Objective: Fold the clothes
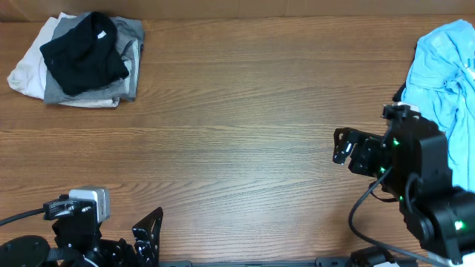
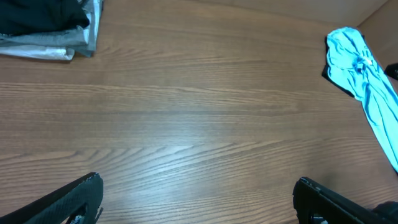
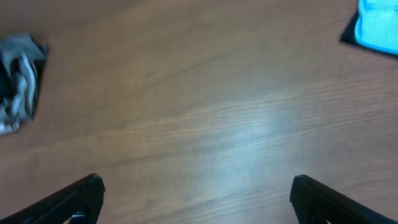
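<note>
Both jaws wide apart, empty

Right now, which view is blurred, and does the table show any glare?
Overhead: sharp, even light, no strong glare on the table. Left wrist: fairly sharp, a pale sheen on the wood, the light blue garment clear. Right wrist: soft all over, the grey clothes smeared, a pale sheen mid-table.

No legible text, labels, brands or numbers, even on the clothes (image 1: 78,55)
</note>
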Controlling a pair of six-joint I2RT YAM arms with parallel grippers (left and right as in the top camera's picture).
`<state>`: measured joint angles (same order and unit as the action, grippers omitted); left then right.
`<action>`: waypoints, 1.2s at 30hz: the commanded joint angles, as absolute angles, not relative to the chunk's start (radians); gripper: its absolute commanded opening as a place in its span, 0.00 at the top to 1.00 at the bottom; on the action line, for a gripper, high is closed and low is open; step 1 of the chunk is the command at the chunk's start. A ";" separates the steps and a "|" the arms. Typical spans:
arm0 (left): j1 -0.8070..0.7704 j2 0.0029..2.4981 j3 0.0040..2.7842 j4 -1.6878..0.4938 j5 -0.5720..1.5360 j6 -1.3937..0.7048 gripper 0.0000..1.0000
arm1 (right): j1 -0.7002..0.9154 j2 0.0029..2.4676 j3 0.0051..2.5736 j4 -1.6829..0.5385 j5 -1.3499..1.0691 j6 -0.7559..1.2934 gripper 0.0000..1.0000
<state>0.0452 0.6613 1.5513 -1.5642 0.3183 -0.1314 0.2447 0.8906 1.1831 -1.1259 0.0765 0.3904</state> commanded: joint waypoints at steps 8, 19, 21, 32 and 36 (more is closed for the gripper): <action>0.039 0.659 1.547 -1.566 0.311 -0.119 0.00 | 0.034 0.470 0.695 -0.754 -0.156 0.253 0.00; 0.039 0.659 1.547 -1.566 0.311 -0.119 0.00 | -0.071 0.150 0.242 -0.412 -0.298 0.170 0.00; 0.039 0.659 1.547 -1.566 0.311 -0.119 0.00 | -0.071 0.122 0.182 -0.324 -0.299 0.172 0.00; 0.039 0.659 1.547 -1.567 0.311 -0.119 0.00 | -0.075 0.027 0.069 -0.075 -0.269 0.178 0.00; 0.039 0.659 1.547 -1.566 0.311 -0.119 0.00 | -0.074 0.002 0.069 -0.074 -0.174 0.178 0.00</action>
